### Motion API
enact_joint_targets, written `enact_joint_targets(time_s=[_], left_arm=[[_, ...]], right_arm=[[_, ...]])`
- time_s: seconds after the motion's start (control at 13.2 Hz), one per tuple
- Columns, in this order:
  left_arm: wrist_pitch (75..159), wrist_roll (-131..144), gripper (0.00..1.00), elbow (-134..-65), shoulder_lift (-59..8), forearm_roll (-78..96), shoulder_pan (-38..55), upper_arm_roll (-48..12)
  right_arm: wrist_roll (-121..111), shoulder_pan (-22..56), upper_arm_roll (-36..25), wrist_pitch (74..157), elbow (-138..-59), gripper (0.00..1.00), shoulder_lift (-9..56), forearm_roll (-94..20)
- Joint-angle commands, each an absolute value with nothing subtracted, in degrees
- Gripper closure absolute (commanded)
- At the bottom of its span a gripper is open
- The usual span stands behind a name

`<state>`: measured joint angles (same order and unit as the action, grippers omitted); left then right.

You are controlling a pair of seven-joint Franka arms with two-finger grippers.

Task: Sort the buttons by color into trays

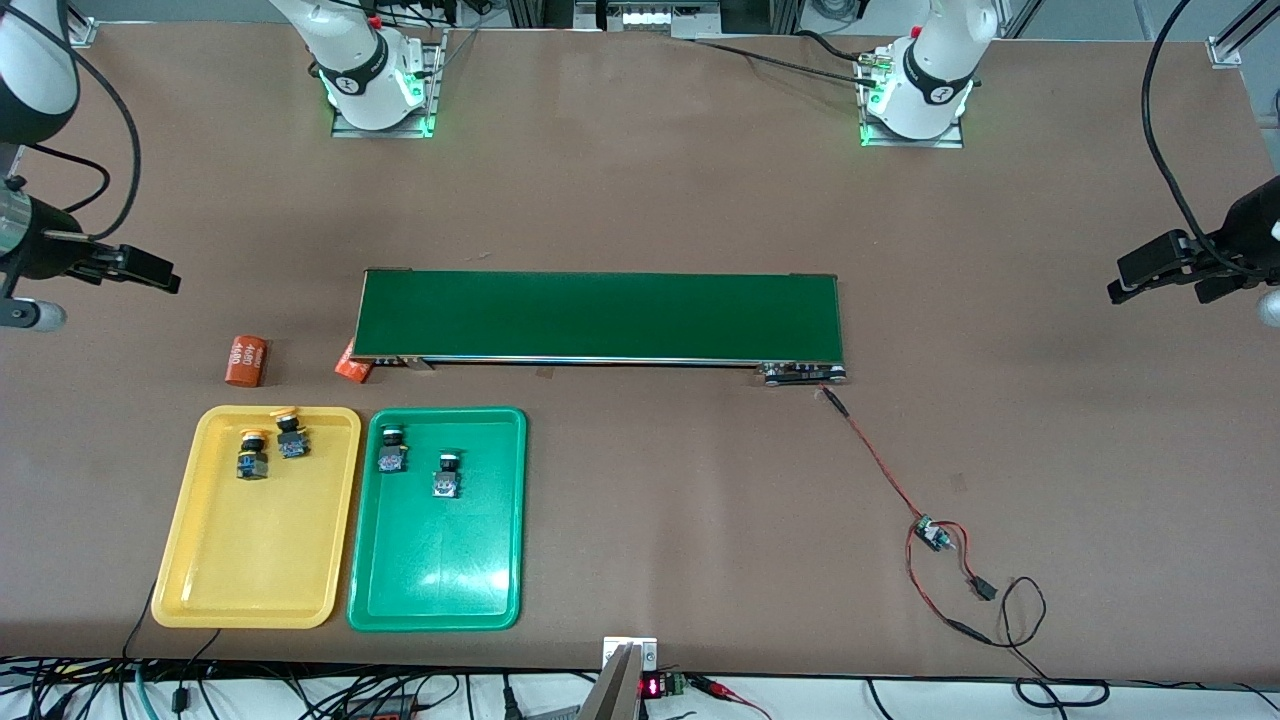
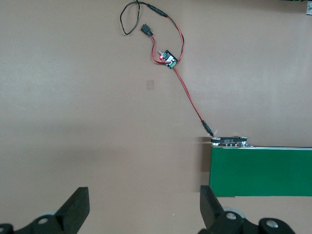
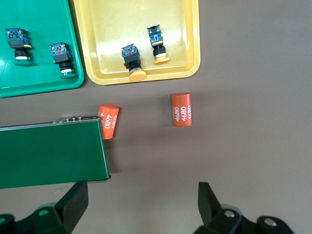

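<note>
Two yellow-capped buttons [image 1: 252,455] [image 1: 290,435] lie in the yellow tray [image 1: 255,560], seen again in the right wrist view as buttons [image 3: 132,58] [image 3: 158,44] in the tray [image 3: 190,48]. Two green-capped buttons [image 1: 391,450] [image 1: 446,475] lie in the green tray [image 1: 437,560] beside it. My right gripper [image 1: 160,275] [image 3: 141,202] hangs open and empty above the table at the right arm's end, off the belt's end. My left gripper [image 1: 1125,285] [image 2: 145,204] hangs open and empty above the table at the left arm's end.
A long dark-green conveyor belt [image 1: 600,315] lies across the middle. Two orange cylinders [image 1: 245,361] [image 1: 353,365] lie between the belt's end and the trays. Red and black wires with a small circuit board [image 1: 930,533] trail from the belt's other end toward the front camera.
</note>
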<state>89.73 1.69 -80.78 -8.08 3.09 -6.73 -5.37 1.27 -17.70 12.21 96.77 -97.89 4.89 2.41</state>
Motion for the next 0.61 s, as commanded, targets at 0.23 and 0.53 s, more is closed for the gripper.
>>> enact_joint_targets(time_s=[0.23, 0.53], left_arm=[[88.86, 1.50, 0.00, -80.07, -7.73, 1.85, -6.50, -5.54], [88.77, 1.49, 0.00, -79.98, -7.65, 1.93, -6.50, -5.80]], right_arm=[[0.26, -18.37, 13.01, 94.84, -95.98, 0.00, 2.91, 1.23], [1.49, -17.76, 13.36, 86.06, -93.87, 0.00, 1.58, 1.14]])
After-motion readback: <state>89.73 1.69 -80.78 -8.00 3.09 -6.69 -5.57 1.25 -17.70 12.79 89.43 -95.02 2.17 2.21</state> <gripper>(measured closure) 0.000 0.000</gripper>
